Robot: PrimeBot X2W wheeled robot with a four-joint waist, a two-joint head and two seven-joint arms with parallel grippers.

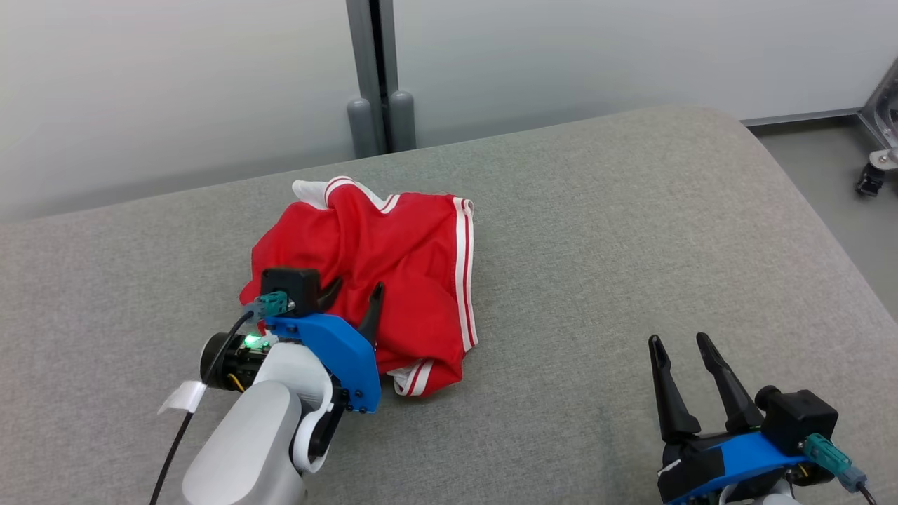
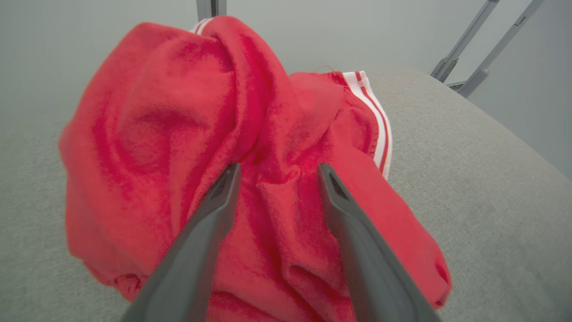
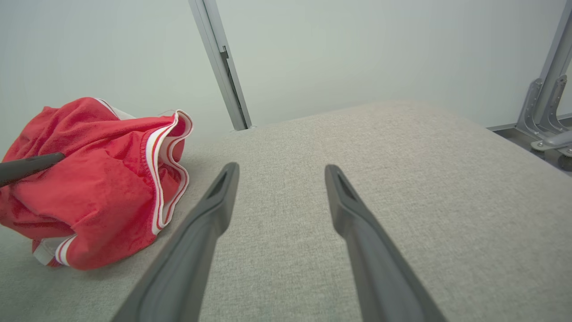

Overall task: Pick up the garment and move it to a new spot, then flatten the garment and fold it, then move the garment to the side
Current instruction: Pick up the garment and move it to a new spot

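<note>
Garment [image 1: 414, 259]: red cloth with white striped edging, crumpled in a heap on the grey padded surface [image 1: 596, 231], left of centre in the head view. Left gripper [image 1: 358, 284]: fingers spread, tips against the near side of the heap, a ridge of cloth between them, not clamped. Right gripper [image 1: 679, 339]: fingers spread, holding nothing, over bare surface well apart from the garment.

Bright, even light; soft shadows; wrist views curve at edges.
</note>
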